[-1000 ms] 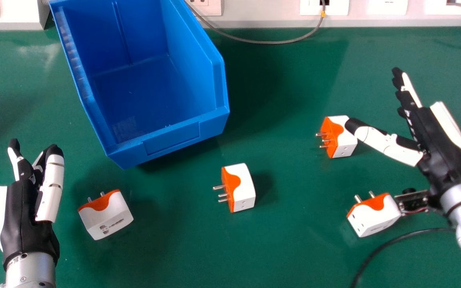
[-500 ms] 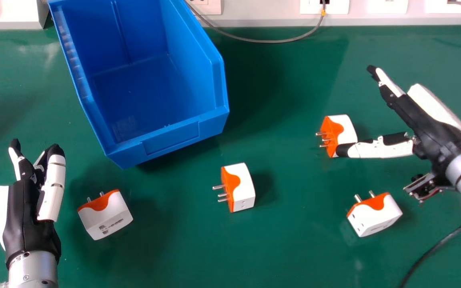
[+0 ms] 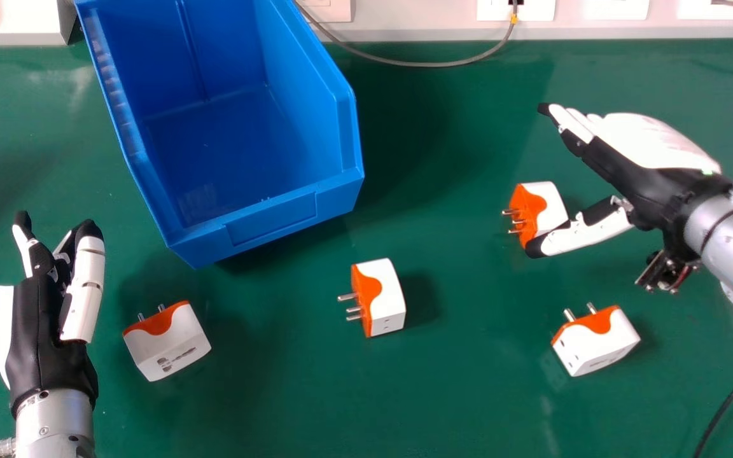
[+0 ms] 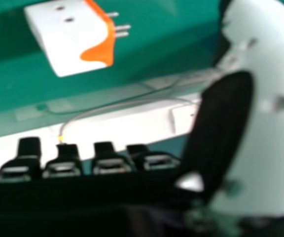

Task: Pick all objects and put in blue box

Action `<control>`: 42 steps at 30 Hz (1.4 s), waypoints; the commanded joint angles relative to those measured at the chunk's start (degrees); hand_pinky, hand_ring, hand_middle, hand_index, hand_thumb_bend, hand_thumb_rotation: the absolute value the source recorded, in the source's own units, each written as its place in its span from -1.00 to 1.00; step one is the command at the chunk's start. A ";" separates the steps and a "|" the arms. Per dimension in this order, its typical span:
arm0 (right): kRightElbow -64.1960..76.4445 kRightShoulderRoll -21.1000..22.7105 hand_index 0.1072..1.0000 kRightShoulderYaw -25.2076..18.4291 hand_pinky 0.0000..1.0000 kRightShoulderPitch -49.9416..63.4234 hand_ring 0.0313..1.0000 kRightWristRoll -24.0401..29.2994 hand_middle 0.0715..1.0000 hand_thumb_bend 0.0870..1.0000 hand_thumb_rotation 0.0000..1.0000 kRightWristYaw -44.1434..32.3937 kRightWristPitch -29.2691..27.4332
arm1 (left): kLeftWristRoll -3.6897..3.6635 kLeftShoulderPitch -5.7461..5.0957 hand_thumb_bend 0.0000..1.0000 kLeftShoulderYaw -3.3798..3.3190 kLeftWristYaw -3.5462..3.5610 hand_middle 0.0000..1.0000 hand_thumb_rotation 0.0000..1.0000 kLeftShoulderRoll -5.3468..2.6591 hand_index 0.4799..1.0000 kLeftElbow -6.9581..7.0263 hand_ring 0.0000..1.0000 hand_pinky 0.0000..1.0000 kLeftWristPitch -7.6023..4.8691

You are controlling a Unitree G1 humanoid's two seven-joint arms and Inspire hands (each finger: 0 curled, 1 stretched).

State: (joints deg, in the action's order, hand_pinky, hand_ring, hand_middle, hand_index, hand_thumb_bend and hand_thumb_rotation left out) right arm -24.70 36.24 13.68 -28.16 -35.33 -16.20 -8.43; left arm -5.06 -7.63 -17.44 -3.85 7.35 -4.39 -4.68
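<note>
Green underneath, on the surface point(image 3: 468, 388); apparently preparing to grasp the adapter point(image 3: 552, 207) right of the blue box point(image 3: 271, 219). Calls next for closing the right hand point(image 3: 665, 187), now straight-fingered with thumb beside it, contact unclear. Looks boxy, white with an orange face, metal pins pointing left. At far left, idling with left hand point(image 3: 39, 337) extended.
</note>
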 commanded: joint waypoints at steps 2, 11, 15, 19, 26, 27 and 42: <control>-0.96 1.67 1.00 0.81 0.91 -3.19 1.00 -1.38 1.00 0.20 -0.27 0.75 -1.52 | -0.30 0.81 -0.48 -0.76 -0.30 0.77 0.47 0.20 0.61 -0.20 0.84 0.84 -1.56; -6.10 1.47 1.00 4.68 0.93 -8.41 1.00 -5.32 1.00 0.19 -0.34 0.14 -2.96 | -0.03 1.42 -0.47 -1.34 -1.36 0.78 0.55 0.16 0.64 -0.98 0.84 0.83 -2.23; -8.41 0.91 1.00 6.16 0.94 -10.33 1.00 -6.44 1.00 0.19 -0.35 -0.23 -2.71 | 0.21 1.37 -0.48 -1.42 -1.35 0.79 0.56 0.29 0.65 -1.67 0.85 0.84 -3.56; -10.24 0.52 1.00 7.35 0.95 -11.78 1.00 -6.96 1.00 0.18 -0.37 -0.56 -2.08 | 0.99 0.88 -0.50 -1.15 -1.50 0.79 0.61 0.36 0.68 -1.52 0.87 0.87 -4.89; -11.77 0.25 1.00 8.15 0.95 -12.57 1.00 -7.13 1.00 0.15 -0.41 -0.63 -1.63 | 1.75 0.64 -0.49 -1.05 -0.74 0.79 0.67 1.04 0.70 -4.19 0.88 0.89 -9.69; -11.77 0.29 1.00 8.28 0.95 -12.58 1.00 -7.21 1.00 0.15 -0.41 -0.64 -1.62 | 1.88 0.54 -0.48 -1.00 -0.68 0.79 0.68 1.14 0.70 -4.44 0.88 0.90 -10.40; -19.75 -1.32 1.00 13.27 0.97 -15.83 1.00 -10.92 1.00 0.11 -0.47 2.50 -2.77 | 2.31 -0.61 -0.39 -1.00 0.25 0.78 0.77 1.06 0.68 -5.09 0.87 0.88 -14.79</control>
State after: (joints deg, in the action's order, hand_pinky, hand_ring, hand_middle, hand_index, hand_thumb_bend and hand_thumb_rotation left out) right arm -44.21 34.73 26.93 -40.99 -45.62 -14.97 -10.90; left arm -2.88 -7.90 -18.36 -3.77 7.77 -10.72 -18.27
